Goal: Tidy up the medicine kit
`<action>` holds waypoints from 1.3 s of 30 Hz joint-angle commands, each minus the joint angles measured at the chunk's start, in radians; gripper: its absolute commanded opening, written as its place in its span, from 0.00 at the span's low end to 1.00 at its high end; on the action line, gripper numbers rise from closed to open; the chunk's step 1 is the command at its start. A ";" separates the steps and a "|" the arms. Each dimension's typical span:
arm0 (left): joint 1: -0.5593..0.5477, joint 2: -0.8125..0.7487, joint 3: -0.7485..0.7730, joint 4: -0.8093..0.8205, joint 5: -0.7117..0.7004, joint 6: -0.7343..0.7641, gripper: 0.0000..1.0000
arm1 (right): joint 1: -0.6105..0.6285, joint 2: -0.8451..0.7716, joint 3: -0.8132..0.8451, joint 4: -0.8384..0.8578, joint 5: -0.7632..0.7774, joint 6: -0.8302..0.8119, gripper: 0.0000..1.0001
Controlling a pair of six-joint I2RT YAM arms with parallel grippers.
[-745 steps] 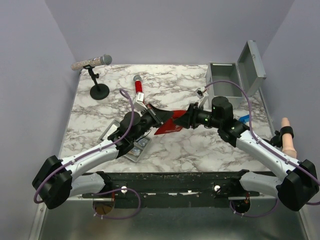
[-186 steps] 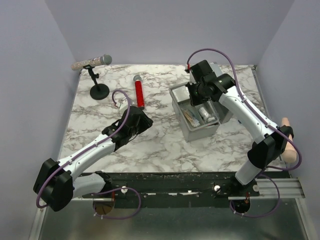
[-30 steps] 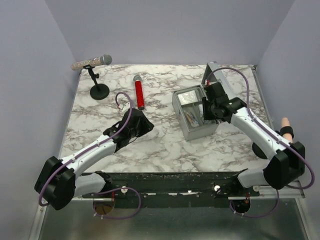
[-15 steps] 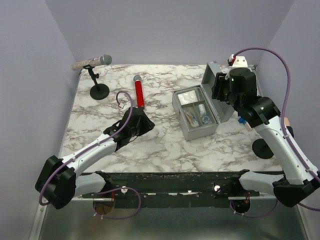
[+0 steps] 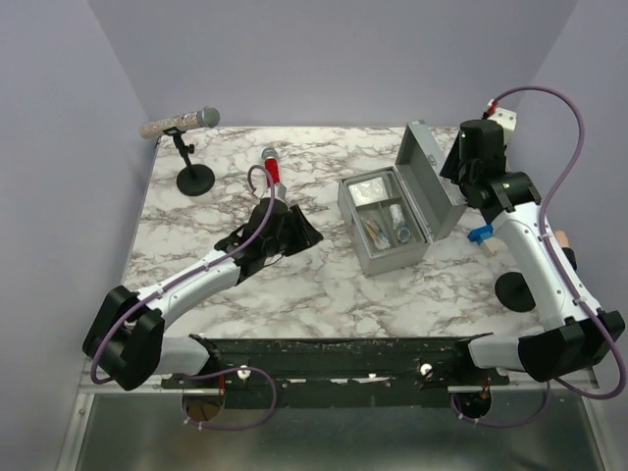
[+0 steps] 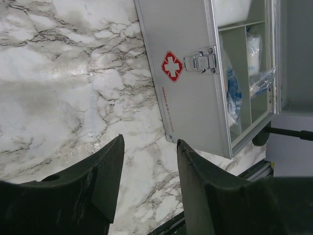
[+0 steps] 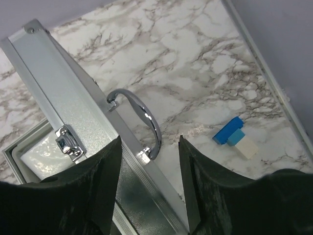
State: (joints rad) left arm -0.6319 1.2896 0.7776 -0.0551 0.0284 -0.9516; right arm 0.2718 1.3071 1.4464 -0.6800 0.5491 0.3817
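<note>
Both spread, empty: left gripper [image 6: 149, 143] near the open medicine kit [image 6: 186, 83], right gripper [image 7: 149, 142] apparently clear above its lid [image 7: 63, 98].

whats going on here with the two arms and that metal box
The medicine kit sits open on the marble table, with supplies in its compartments. The right gripper hovers open above the kit's curved handle. The left gripper is open too, facing its red-cross side, apart from it. Neither holds anything.

Grey metal medicine kit [image 5: 385, 224], lid open, compartments filled.
</note>
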 commanded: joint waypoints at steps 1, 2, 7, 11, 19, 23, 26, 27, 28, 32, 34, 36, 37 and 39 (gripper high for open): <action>0.001 0.037 0.026 0.029 0.094 0.027 0.56 | 0.000 0.029 -0.058 -0.007 -0.130 0.049 0.58; 0.001 0.046 0.032 0.024 0.102 0.028 0.56 | 0.000 0.024 -0.073 0.005 -0.161 0.048 0.58; -0.009 0.082 0.058 0.026 0.116 0.028 0.56 | 0.000 0.009 -0.138 0.040 -0.224 0.054 0.58; -0.020 0.117 0.089 0.021 0.119 0.027 0.56 | 0.000 -0.003 -0.168 0.051 -0.262 0.063 0.58; -0.037 0.149 0.155 0.050 0.130 0.010 0.55 | 0.000 -0.029 -0.231 0.085 -0.374 0.074 0.57; -0.042 0.183 0.215 0.051 0.146 0.010 0.55 | 0.000 -0.034 -0.257 0.100 -0.397 0.077 0.57; -0.048 0.227 0.255 0.049 0.163 0.010 0.55 | 0.000 -0.026 -0.268 0.102 -0.393 0.086 0.57; -0.051 0.243 0.264 0.051 0.166 0.008 0.55 | 0.000 -0.025 -0.270 0.102 -0.396 0.088 0.57; -0.054 0.253 0.272 0.076 0.169 0.007 0.55 | 0.000 -0.023 -0.271 0.103 -0.397 0.089 0.57; -0.063 0.313 0.301 0.127 0.205 -0.013 0.55 | 0.000 -0.017 -0.273 0.112 -0.431 0.083 0.57; -0.068 0.341 0.322 0.149 0.234 -0.022 0.55 | 0.001 -0.016 -0.276 0.131 -0.498 0.068 0.57; -0.069 0.361 0.342 0.173 0.249 -0.032 0.55 | 0.001 -0.017 -0.276 0.128 -0.543 0.069 0.57; -0.069 0.372 0.350 0.178 0.255 -0.032 0.55 | 0.001 -0.023 -0.285 0.135 -0.543 0.071 0.58; -0.069 0.382 0.373 0.176 0.258 -0.029 0.55 | 0.001 -0.052 -0.305 0.158 -0.583 0.074 0.59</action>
State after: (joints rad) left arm -0.6960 1.6474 1.0901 0.0631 0.2295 -0.9688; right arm 0.2806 1.2560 1.2102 -0.4095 0.0139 0.4969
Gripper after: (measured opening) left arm 0.553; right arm 0.582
